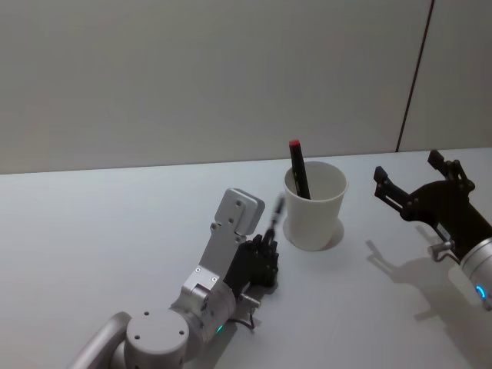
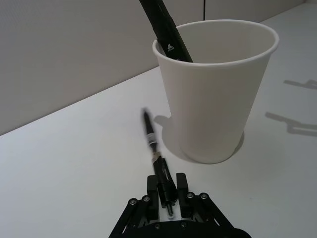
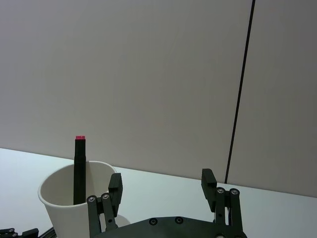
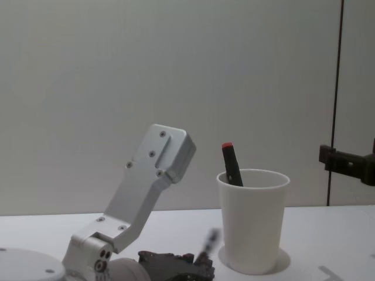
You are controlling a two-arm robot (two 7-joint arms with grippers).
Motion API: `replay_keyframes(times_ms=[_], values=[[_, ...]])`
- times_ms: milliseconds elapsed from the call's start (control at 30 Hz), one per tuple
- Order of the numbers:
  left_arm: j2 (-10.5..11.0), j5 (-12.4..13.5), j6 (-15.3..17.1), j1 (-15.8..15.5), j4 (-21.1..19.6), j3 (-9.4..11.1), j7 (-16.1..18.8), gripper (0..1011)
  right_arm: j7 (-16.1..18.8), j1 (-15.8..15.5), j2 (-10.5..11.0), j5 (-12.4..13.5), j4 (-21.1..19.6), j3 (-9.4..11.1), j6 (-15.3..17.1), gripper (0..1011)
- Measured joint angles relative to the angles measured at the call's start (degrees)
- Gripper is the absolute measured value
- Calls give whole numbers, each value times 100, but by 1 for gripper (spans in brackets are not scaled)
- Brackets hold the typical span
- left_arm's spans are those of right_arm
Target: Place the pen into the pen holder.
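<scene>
The pen holder [image 1: 315, 219] is a white paper cup standing upright on the white table. My left gripper [image 1: 265, 250] sits low, just left of the cup, closing on the pen [image 1: 276, 210]. The pen is slim, black and silver, and its free end points up toward the cup's near side, stopping short of the wall. In the left wrist view the pen [image 2: 151, 141] sticks out from between the fingers [image 2: 182, 187] toward the cup [image 2: 218, 99]. My right gripper [image 1: 407, 167] hovers open to the right of the cup, holding nothing.
A black marker with a red end [image 1: 298, 167] leans inside the cup, also seen as the marker [image 3: 79, 168] in the right wrist view. A plain wall rises behind the table's far edge [image 1: 154, 167]. Bare tabletop [image 1: 100, 238] lies to the left.
</scene>
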Motion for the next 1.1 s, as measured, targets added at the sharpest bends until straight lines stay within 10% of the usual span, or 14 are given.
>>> replay_keyframes(times_ms=[1100], values=[[-1, -1, -6, 0, -1, 0, 0, 186, 0, 0, 0, 0, 0, 0, 0, 1001]])
